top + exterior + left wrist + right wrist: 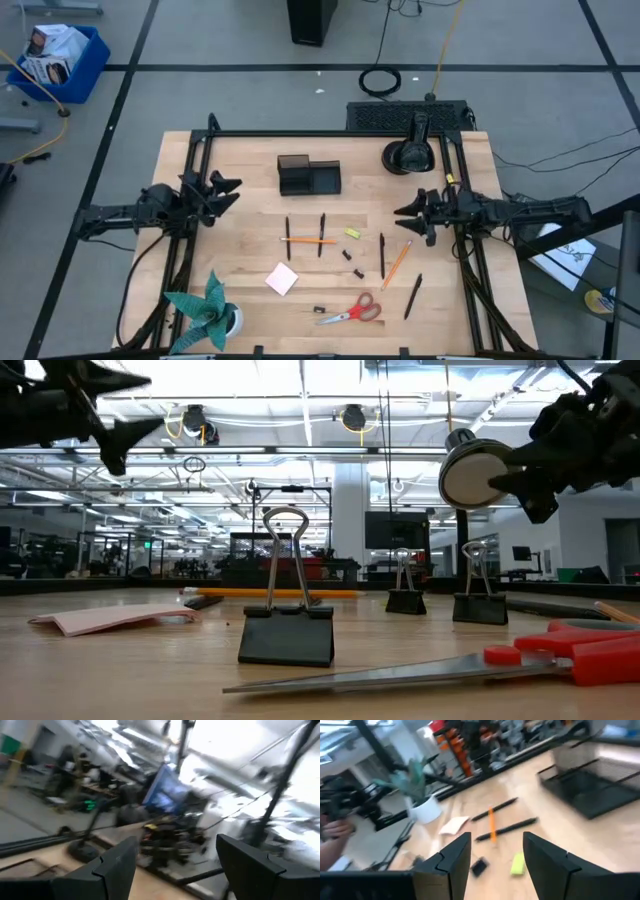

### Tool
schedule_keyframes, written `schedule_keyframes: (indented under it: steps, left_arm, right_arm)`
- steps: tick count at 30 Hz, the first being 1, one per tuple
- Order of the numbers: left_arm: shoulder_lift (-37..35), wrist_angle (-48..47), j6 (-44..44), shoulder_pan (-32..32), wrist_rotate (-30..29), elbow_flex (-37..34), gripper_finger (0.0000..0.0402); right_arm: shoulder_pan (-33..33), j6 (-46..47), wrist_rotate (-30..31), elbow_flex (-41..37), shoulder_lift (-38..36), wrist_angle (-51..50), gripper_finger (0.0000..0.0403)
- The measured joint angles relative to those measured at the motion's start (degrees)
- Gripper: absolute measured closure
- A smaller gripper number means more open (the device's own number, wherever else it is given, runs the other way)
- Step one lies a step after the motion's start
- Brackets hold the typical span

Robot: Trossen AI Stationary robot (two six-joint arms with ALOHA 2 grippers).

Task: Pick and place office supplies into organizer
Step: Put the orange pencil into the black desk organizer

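A: Nearest the front edge of the desk (250,170), the red-handled scissors (352,312) lie flat, long axis along that edge, blades pointing toward the left arm's side, handles toward the right. A small binder clip (320,310) sits just beside the blade tips.

B: And the teal paper plant (206,312) stands at the front corner on the left side, well apart from them.

A: A little further in, the pink sticky-note pad (283,279) lies flat. To the right, a black pen (412,296) and an orange pencil (396,265) both slant diagonally.

B: Mid-desk, two black pens (322,234) run front to back, with a second orange pencil (308,241) crossing between them sideways. A yellow bit (352,233) lies just beside.

A: The left tool (228,192) hovers at the left edge, fingers spread, holding nothing. The right tool (403,212) hovers at the right edge, also spread and empty.

B: Farthest back, the organizer (309,175) looks empty. A round black stand (408,152) sits at the back right.
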Motion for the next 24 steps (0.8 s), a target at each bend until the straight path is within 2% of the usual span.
schedule_keyframes:
  steps: [2, 4, 9, 13, 17, 24]
  left_arm:
    - [1.4, -1.8, -0.9, 0.0, -2.7, 0.0, 0.0128]
    - [3.1, -2.7, -2.8, -0.1, -2.8, 0.0, 0.0128]
    - [6.5, -2.6, -4.8, -0.1, -1.9, 0.0, 0.0128]
    - [9.6, -2.6, -5.0, -0.2, -0.6, 0.0, 0.0128]
    - [12.5, -2.4, -3.2, -0.2, -0.5, 0.0, 0.0128]
    - [14.2, -2.4, 0.4, -0.2, -0.5, 0.0, 0.0128]
  right_arm:
    - [2.9, 0.4, 0.0, 0.0, 3.9, 3.8, 0.0234]
    - [6.3, -0.2, 0.3, 0.0, 8.1, 8.7, 0.0234]
    - [14.4, -3.0, 7.1, 0.5, 19.1, 21.2, 0.0234]
    - [18.9, -5.9, 14.9, 4.0, 28.6, 20.8, 0.0234]
    - [20.6, -11.8, 20.8, 11.2, 38.3, 22.7, 0.0234]
    - [20.6, -20.3, 22.7, 22.1, 51.9, 24.8, 0.0234]
